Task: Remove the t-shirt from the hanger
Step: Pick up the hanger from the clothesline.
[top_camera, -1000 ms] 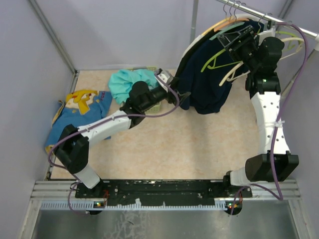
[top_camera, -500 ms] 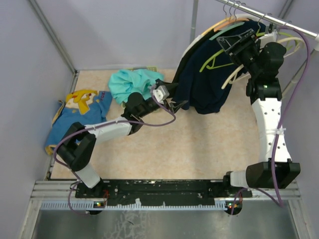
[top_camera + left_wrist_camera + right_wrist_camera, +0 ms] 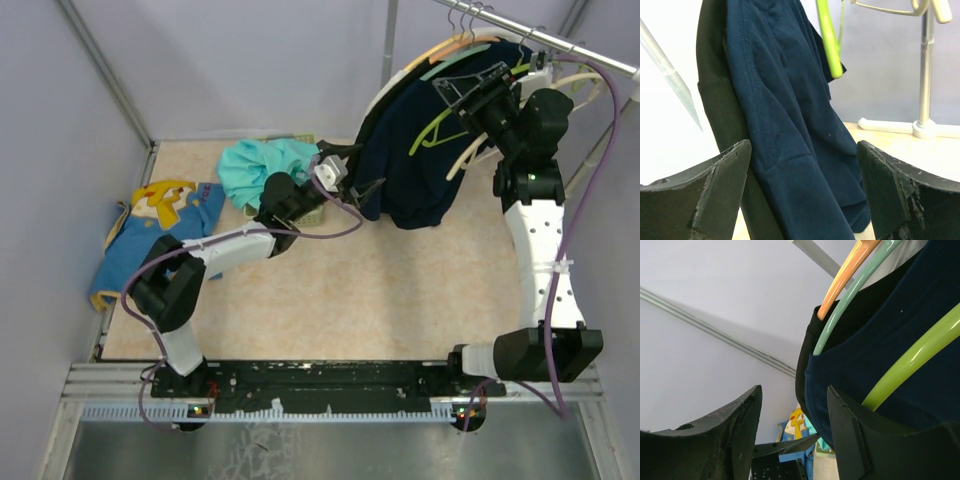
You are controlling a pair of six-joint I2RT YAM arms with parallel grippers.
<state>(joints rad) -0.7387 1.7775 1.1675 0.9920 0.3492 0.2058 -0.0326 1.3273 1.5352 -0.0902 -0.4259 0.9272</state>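
A navy t-shirt (image 3: pixel 415 170) hangs from a mint hanger (image 3: pixel 855 295) on the rail at the back right, with a black garment (image 3: pixel 807 355) on an orange hanger (image 3: pixel 847 270) just behind it. A green hanger (image 3: pixel 435 125) lies across the shirt's front. My left gripper (image 3: pixel 368 190) is open at the shirt's lower left edge. In the left wrist view the navy t-shirt (image 3: pixel 785 125) hangs in the gap of my left gripper (image 3: pixel 805 190), touching neither finger. My right gripper (image 3: pixel 452 88) is up by the hangers' shoulders. In its own view the right gripper (image 3: pixel 792 435) stands part open, with the shirt's edge in view between its fingers.
The metal rail (image 3: pixel 545 40) carries empty cream hangers (image 3: pixel 480 150) to the right of the shirt. Its white post (image 3: pixel 925 75) stands on the floor behind. A teal garment (image 3: pixel 262 163) lies in a green basket and a blue and yellow garment (image 3: pixel 160 225) on the beige floor at the left.
My left gripper has turned a little, staying by the shirt's lower edge. The right gripper has shifted slightly by the hangers.
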